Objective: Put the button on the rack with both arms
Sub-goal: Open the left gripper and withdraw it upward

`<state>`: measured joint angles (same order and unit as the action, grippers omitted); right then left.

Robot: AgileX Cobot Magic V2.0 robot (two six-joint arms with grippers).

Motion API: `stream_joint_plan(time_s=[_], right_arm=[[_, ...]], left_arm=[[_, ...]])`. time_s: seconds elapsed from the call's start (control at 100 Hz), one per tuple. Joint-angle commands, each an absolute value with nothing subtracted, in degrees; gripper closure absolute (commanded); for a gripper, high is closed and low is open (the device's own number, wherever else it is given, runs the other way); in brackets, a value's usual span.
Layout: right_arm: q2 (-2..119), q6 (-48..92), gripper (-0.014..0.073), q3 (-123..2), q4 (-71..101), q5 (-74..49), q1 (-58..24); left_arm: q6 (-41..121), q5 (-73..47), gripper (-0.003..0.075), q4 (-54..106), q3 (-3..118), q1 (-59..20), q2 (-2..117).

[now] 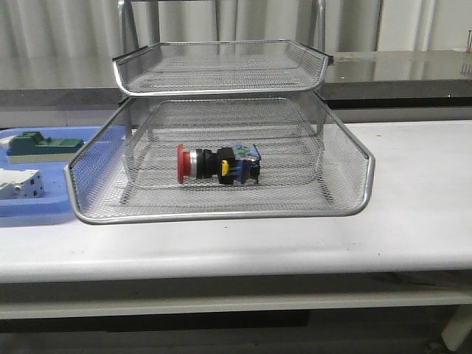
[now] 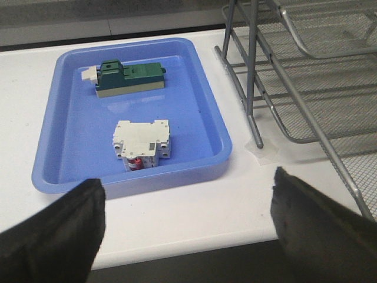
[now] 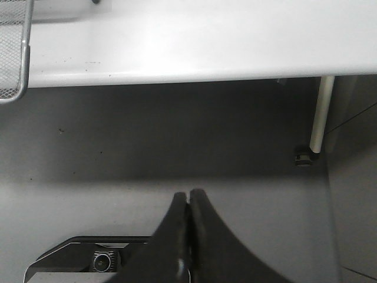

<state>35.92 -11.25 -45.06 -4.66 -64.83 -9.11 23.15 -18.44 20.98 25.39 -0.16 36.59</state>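
The button (image 1: 217,163) lies on its side in the lower tier of the silver wire-mesh rack (image 1: 346,199), red cap pointing left. Neither arm shows in the front view. My left gripper (image 2: 187,203) is open and empty, held above the table's front edge, in front of the blue tray and the rack's frame (image 2: 253,100). My right gripper (image 3: 188,196) is shut and empty, held off the table's front edge over the floor; a corner of the rack (image 3: 15,53) shows in the right wrist view.
A flat blue tray (image 1: 51,210) stands left of the rack and holds a green block (image 1: 43,144) and a white block (image 1: 18,183). In the left wrist view the tray (image 2: 212,100) shows the green block (image 2: 129,76) and white block (image 2: 143,143). A table leg (image 3: 318,115) stands below the table.
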Motion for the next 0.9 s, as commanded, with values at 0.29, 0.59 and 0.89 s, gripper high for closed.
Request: stream_joint_plan(time_s=[0.29,0.59,0.89], right_arm=[[36.02,-11.01,0.0664,-47.0,-5.68,-62.18,-8.95],[36.02,-11.01,0.0664,-47.0,-5.68,-62.12,-8.95],[36.02,-11.01,0.0664,-47.0,-5.68,-62.12,-8.95]], left_arm=[[22.49,-8.77,0.0162,23.26,21.1,-0.18,24.19],[22.49,-7.93,0.0162,23.26,20.24,-0.18,23.34],[22.49,-8.07,0.0275,23.26,20.24,-0.18,23.34]])
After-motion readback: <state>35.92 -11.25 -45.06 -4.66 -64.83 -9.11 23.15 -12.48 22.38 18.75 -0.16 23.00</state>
